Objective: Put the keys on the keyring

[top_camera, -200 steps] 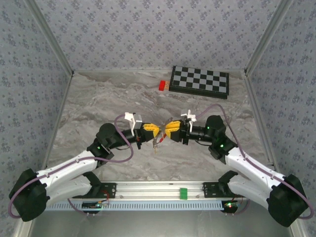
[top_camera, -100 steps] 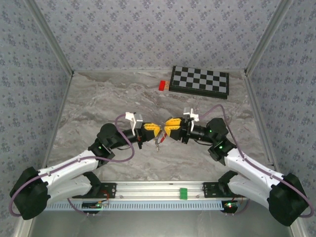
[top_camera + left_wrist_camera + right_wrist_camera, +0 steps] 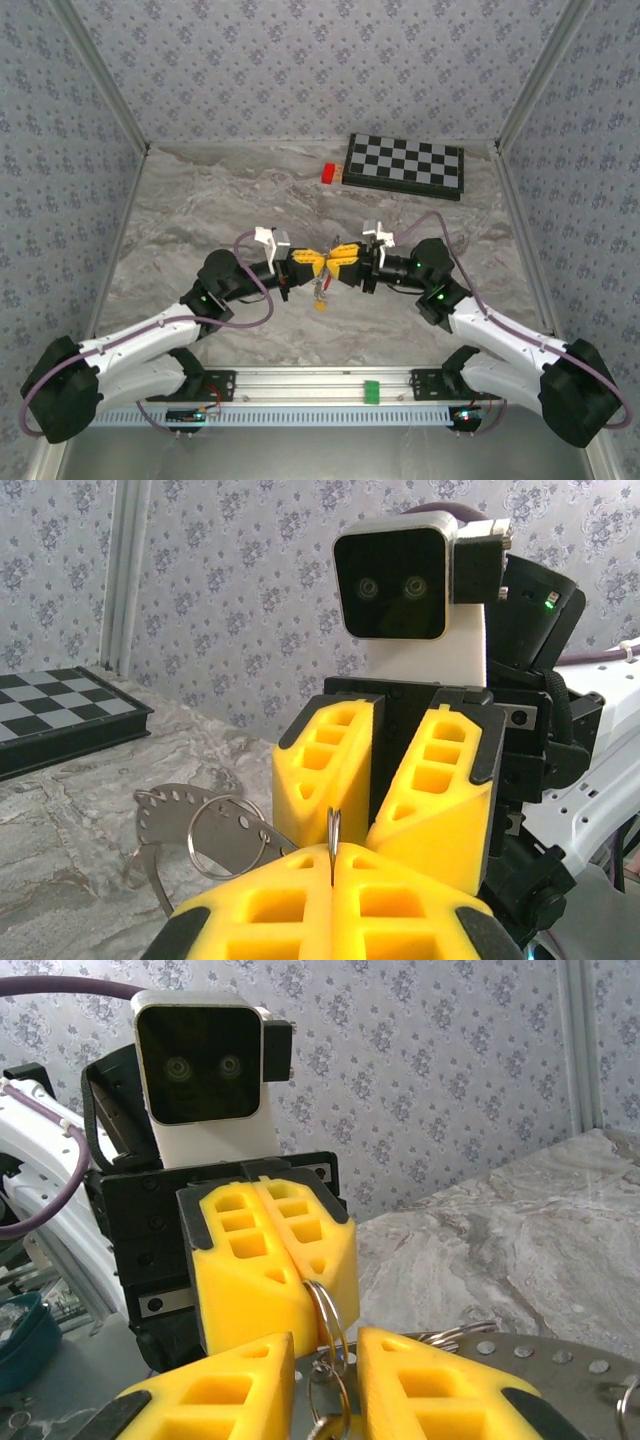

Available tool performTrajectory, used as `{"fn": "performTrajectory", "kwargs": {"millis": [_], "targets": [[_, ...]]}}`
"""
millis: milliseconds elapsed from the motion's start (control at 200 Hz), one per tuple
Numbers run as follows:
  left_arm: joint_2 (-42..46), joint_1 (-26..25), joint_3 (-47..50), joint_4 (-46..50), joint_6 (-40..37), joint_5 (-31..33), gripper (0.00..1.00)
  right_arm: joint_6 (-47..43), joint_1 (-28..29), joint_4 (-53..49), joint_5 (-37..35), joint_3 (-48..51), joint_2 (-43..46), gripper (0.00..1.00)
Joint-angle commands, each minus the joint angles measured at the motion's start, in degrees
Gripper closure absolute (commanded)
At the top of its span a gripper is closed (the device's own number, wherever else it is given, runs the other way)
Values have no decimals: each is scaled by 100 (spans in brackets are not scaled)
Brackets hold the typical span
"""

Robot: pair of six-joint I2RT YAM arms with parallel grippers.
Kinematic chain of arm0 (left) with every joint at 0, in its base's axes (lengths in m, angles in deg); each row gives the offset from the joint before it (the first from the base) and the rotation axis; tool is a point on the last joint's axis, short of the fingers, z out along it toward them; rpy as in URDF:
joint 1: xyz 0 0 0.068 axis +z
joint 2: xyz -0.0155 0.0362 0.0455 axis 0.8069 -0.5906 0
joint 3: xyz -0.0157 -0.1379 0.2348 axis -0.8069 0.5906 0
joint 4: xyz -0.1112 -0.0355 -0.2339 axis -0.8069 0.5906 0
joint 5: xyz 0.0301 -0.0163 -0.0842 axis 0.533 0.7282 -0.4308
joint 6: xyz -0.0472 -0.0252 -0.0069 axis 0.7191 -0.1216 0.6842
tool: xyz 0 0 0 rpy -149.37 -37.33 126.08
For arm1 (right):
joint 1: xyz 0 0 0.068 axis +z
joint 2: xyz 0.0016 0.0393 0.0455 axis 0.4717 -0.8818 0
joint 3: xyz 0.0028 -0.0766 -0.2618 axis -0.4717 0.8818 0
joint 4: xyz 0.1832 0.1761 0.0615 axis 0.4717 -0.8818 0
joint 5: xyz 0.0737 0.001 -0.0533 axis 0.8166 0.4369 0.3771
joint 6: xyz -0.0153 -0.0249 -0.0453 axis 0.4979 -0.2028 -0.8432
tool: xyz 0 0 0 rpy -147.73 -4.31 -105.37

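My left gripper is shut on the keyring, a thin grey metal loop seen edge-on that sticks out of its yellow pads. Facing it tip to tip is my right gripper, open, one finger on each side of the keyring. A smaller ring hangs from the loop, and a key head peeks in at the bottom edge. In the top view the left gripper and right gripper meet above mid-table, with the keys dangling below them.
A perforated metal plate with another ring hangs beside the grippers. A folded chessboard and a red block lie at the back of the table. Patterned walls close in three sides.
My right gripper has moved left until its fingertips meet the left gripper's, and its jaws now stand apart around the ring. The dangling keys hang slightly lower. The left arm has held still.
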Motion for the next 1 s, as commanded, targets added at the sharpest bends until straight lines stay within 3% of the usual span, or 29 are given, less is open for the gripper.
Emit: {"fn": "performTrajectory", "kwargs": {"millis": [0, 95, 295, 580, 665, 755, 994], "targets": [[5, -57, -53, -399, 74, 38, 100, 39, 54, 212, 80, -239, -46, 79], [15, -63, -55, -399, 78, 39, 100, 41, 62, 199, 119, -275, -99, 82], [54, -59, -44, -368, 61, 66, 100, -25, 60, 68, 142, -299, -119, 100], [127, -60, -93, -125, -33, 132, 100, -334, -94, -545, 267, -359, 101, 100], [208, -43, -190, 270, -180, 142, 89, -432, -220, -836, 437, -439, 161, 100], [316, -4, -274, 660, -336, -6, 79, -602, -340, -1305, 704, -611, 194, 100], [536, 154, -533, 1789, -886, -467, 75, -2142, -358, -4112, 1126, -1642, 1, 100]]}}
